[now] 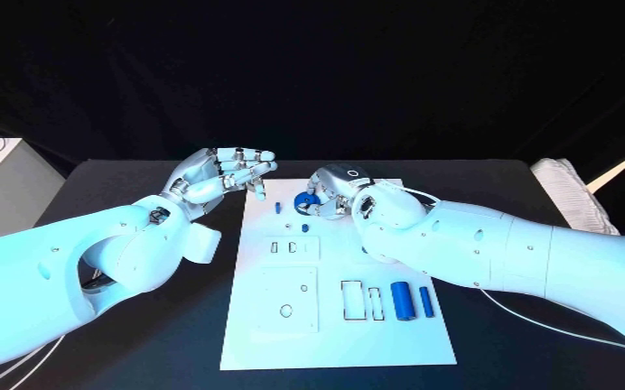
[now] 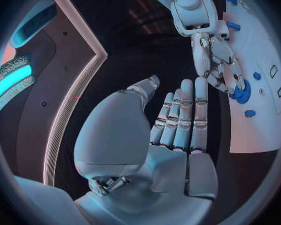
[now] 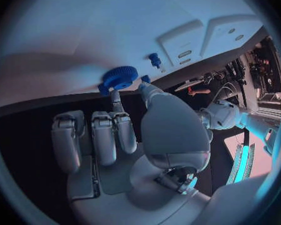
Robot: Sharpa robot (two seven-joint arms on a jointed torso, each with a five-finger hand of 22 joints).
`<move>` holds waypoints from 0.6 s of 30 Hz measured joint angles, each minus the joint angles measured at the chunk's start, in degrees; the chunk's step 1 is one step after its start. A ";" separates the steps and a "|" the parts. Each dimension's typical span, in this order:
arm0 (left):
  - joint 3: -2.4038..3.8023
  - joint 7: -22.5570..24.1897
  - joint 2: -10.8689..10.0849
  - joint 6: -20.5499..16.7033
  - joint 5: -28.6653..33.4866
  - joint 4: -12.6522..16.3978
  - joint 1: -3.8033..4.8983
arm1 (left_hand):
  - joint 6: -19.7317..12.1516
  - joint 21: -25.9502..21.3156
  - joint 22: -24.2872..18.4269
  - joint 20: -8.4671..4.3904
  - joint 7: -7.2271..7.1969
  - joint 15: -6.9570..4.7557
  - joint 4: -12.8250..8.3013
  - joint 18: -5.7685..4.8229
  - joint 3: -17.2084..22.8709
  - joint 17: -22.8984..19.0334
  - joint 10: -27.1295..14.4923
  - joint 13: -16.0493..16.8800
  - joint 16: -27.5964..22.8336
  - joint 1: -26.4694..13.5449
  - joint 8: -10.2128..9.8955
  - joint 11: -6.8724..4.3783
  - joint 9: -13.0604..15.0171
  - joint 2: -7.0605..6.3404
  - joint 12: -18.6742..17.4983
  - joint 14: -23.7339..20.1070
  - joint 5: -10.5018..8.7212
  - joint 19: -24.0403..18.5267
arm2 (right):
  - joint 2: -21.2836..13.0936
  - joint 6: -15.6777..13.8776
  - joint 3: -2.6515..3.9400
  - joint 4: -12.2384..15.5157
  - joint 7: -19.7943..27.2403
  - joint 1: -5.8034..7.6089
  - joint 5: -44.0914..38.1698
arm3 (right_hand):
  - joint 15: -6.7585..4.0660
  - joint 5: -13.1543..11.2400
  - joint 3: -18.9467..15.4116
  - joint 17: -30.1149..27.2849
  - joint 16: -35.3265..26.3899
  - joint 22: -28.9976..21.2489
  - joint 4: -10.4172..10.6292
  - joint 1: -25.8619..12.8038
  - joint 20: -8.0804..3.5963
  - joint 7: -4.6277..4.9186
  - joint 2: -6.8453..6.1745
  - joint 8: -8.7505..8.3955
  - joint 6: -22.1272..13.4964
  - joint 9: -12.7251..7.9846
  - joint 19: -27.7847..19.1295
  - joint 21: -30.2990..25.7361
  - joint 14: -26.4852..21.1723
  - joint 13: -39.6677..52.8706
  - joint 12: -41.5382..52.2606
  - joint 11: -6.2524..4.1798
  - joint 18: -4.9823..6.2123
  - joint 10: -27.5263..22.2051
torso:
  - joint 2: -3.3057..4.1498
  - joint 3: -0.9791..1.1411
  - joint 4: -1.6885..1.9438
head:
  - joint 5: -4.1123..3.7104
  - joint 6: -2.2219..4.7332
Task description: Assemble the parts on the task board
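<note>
The white task board (image 1: 339,327) lies in the middle of the table. A blue gear (image 1: 307,200) sits near its far edge. My right hand (image 1: 336,188) reaches down on it, and a fingertip and the thumb pinch the gear (image 3: 120,77) from two sides. The same grasp appears in the left wrist view, right hand (image 2: 218,60) over the gear (image 2: 243,92). My left hand (image 1: 228,173) hovers above the board's far left corner, fingers (image 2: 184,117) straight and side by side, holding nothing. Two small blue parts (image 1: 280,207) (image 1: 305,226) lie close to the gear.
Two blue cylinders (image 1: 403,300) (image 1: 426,301) lie side by side on the board's right half, beside rectangular slots (image 1: 354,301). A square plate with holes (image 1: 286,300) takes up the left half. Black table (image 1: 130,354) surrounds the board.
</note>
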 measured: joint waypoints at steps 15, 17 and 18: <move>0.00 -0.16 -0.14 -0.01 0.00 -0.61 0.00 | 0.00 0.00 0.00 0.00 0.00 0.00 0.00 0.00 0.00 -0.06 0.00 0.00 0.00 0.00 0.00 0.00 0.00 0.00 0.00 0.00 0.00 0.00 | -9.88 -11.70 0.49 5.22 13.36 1.15 13.29 | 0.52 -2.57 3.14 -0.01 0.00 -0.01 -2.27 5.33 0.42 1.01 -3.19 -2.14 -2.24 -1.02 0.00 -0.49 0.10 0.00 -1.18 0.58 0.00 -0.03 | -0.18 0.21 -0.20 | -0.17 0.49; 0.00 -0.17 0.00 0.00 0.00 -0.83 -0.01 | 0.00 0.00 0.00 0.00 0.00 0.00 0.00 0.00 0.00 -0.06 0.00 0.00 0.00 0.00 0.00 0.00 0.00 0.00 0.00 0.00 0.00 0.00 | -12.48 -11.61 0.53 6.96 14.85 1.66 15.50 | 0.52 -4.00 3.31 -0.01 0.00 -0.01 -2.90 6.34 0.42 1.04 -3.58 -2.14 -2.03 -1.02 0.00 -0.49 0.10 -0.01 -1.18 0.59 0.00 -0.03 | -0.25 0.25 -0.27 | -0.23 0.51; 0.00 -0.17 0.12 0.01 0.00 -0.97 -0.01 | 0.00 0.00 0.05 0.00 0.00 0.00 0.00 0.00 0.00 -0.06 0.00 0.00 0.00 0.00 0.00 0.00 0.00 0.00 0.00 0.00 0.00 0.00 | -14.34 -11.29 0.55 8.12 15.89 1.96 16.97 | 0.52 -4.08 3.32 -0.01 0.00 -0.01 -3.36 7.25 0.42 0.88 -3.80 -2.11 -1.69 -1.02 0.00 -0.64 0.10 -0.01 -1.45 0.59 0.00 -0.02 | -0.28 0.28 -0.31 | -0.31 0.53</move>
